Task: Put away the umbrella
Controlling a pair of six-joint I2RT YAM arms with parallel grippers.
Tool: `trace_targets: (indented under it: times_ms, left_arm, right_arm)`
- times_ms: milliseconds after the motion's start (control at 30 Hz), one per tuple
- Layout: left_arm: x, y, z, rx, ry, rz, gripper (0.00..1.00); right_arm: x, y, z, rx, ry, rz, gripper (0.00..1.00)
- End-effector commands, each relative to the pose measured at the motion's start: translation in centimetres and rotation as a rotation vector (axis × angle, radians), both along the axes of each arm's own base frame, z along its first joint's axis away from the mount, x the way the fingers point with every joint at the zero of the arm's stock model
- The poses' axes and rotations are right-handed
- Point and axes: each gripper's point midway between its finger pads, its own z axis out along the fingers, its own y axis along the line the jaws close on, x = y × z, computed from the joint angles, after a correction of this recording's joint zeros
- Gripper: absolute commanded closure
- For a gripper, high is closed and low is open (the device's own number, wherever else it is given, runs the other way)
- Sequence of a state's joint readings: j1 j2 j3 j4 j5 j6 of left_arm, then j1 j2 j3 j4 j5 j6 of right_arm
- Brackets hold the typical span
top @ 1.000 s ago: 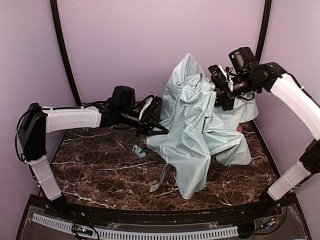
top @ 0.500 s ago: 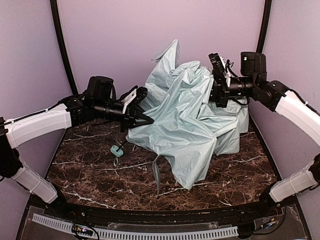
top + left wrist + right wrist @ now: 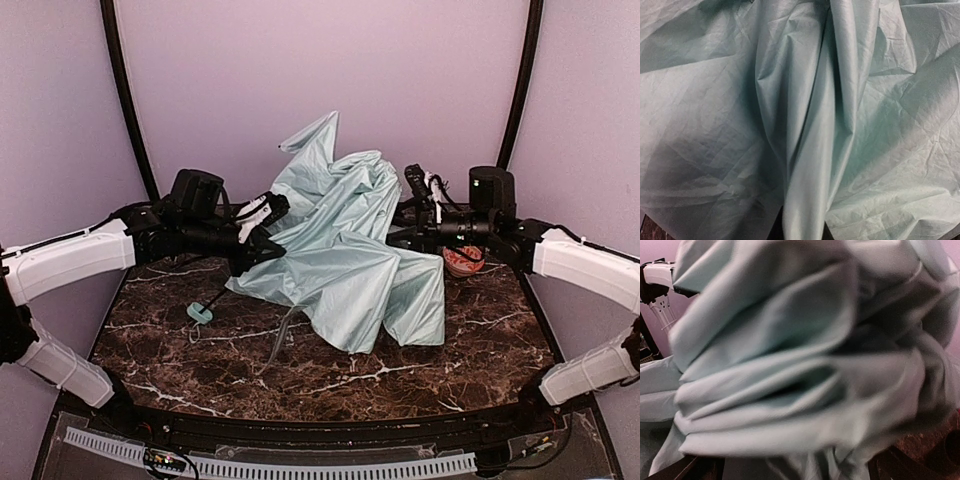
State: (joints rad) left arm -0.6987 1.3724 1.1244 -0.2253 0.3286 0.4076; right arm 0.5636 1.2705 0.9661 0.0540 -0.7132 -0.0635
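The umbrella (image 3: 345,255) sprawls half-collapsed over the middle of the table, pale mint canopy crumpled, one peak pointing up at the back. Its thin black shaft runs down-left to the small mint handle (image 3: 198,313) resting on the table, and a strap (image 3: 283,338) trails at the front. My left gripper (image 3: 266,243) is shut on a fold of the canopy (image 3: 810,150) at its left edge. My right gripper (image 3: 408,212) stands open against the canopy's right side. Blurred fabric (image 3: 790,365) fills the right wrist view between the widely spread fingers.
The table (image 3: 450,365) is dark brown marble with white veins. A small red-orange object (image 3: 462,262) sits at the back right, just behind my right arm. Purple walls with black poles close in the back and both sides.
My right arm has dropped and my left has swung left, dragging the canopy lower and leftward. The handle has slid left along the table. My right gripper has opened and let go of the fabric.
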Motion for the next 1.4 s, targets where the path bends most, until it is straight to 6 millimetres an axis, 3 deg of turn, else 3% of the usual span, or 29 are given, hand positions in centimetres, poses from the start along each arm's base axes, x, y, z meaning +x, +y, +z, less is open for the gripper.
trace_targets:
  times_ms: [0, 200, 333, 433, 533, 700, 833, 967, 1000, 1133, 1233, 1267, 1367]
  left_arm:
    - [4.6, 3.2, 2.1, 0.061, -0.127, 0.272, 1.0]
    - [5.7, 6.6, 3.3, 0.199, -0.221, 0.398, 1.0]
    - [4.4, 7.6, 4.8, 0.257, -0.265, 0.35, 1.0]
    - [2.7, 7.4, 4.9, 0.322, -0.25, 0.247, 1.0]
    - [1.8, 7.1, 2.5, 0.419, -0.18, 0.183, 1.0]
    - [0.8, 6.0, -4.6, 0.566, -0.008, 0.086, 1.0]
    - [-0.3, 3.7, -10.0, 0.585, 0.131, -0.057, 1.0]
    - [-0.5, 2.4, -13.9, 0.617, 0.205, -0.137, 1.0]
    - [-0.4, 2.3, -14.6, 0.63, 0.216, -0.143, 0.96]
    - [0.4, 2.2, -15.2, 0.647, 0.213, -0.12, 0.38]
    - [1.4, 1.6, -13.2, 0.592, 0.162, -0.071, 0.18]
    - [1.6, 1.4, -12.2, 0.561, 0.139, -0.065, 0.04]
    - [1.3, 0.4, -8.7, 0.408, 0.09, -0.077, 0.01]
  right_arm:
    - [1.2, -3.0, -1.8, -0.025, 0.095, -0.168, 0.0]
    - [1.7, -5.1, -3.6, -0.109, 0.122, -0.299, 0.0]
    - [1.9, -5.4, -4.2, -0.134, 0.144, -0.321, 0.0]
    - [1.9, -5.1, -3.9, -0.131, 0.154, -0.302, 0.01]
    - [1.8, -4.7, -3.1, -0.129, 0.163, -0.28, 0.05]
    - [2.3, -5.1, -1.8, -0.135, 0.137, -0.316, 0.07]
    - [2.6, -4.6, -3.3, -0.129, 0.165, -0.314, 0.09]
    - [3.0, -2.1, -5.9, -0.147, 0.262, -0.259, 0.13]
    - [3.2, -1.3, -6.4, -0.153, 0.278, -0.251, 0.14]
    - [5.6, 0.6, -8.8, -0.218, 0.33, -0.307, 0.16]
    - [7.6, 1.7, -10.7, -0.263, 0.381, -0.335, 0.18]
    - [8.1, 2.1, -11.3, -0.271, 0.399, -0.331, 0.19]
    - [8.8, 3.3, -13.2, -0.297, 0.436, -0.31, 0.22]
